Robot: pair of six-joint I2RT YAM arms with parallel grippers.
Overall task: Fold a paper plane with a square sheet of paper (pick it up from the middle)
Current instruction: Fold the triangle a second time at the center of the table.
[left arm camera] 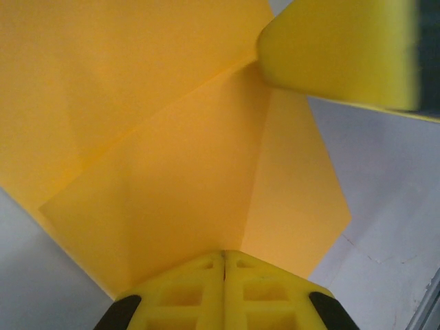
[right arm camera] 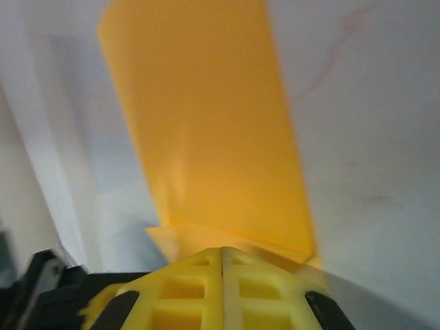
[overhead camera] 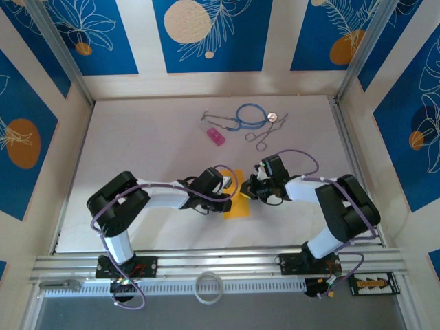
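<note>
The square sheet of paper (overhead camera: 238, 204) is orange-yellow and partly folded, lying on the white table between my two arms. In the left wrist view the paper (left arm camera: 172, 137) shows folded flaps and a crease running straight to my left gripper (left arm camera: 223, 256), which is shut with its tips against the sheet. One yellow finger (left arm camera: 337, 51) of the right gripper touches the far end of that crease. From the right wrist camera, the paper (right arm camera: 206, 124) stretches away as a long panel over a lower layer, and my right gripper (right arm camera: 222, 251) is shut at its near edge. From above, the left gripper (overhead camera: 231, 188) and right gripper (overhead camera: 245, 192) meet over the sheet.
A small pink block (overhead camera: 216, 136), a blue looped tube (overhead camera: 251, 115), metal forceps (overhead camera: 265, 135) and a small round disc (overhead camera: 271, 117) lie at the back of the table. A white tape ring (overhead camera: 208, 287) sits on the near rail. Walls enclose the table on three sides.
</note>
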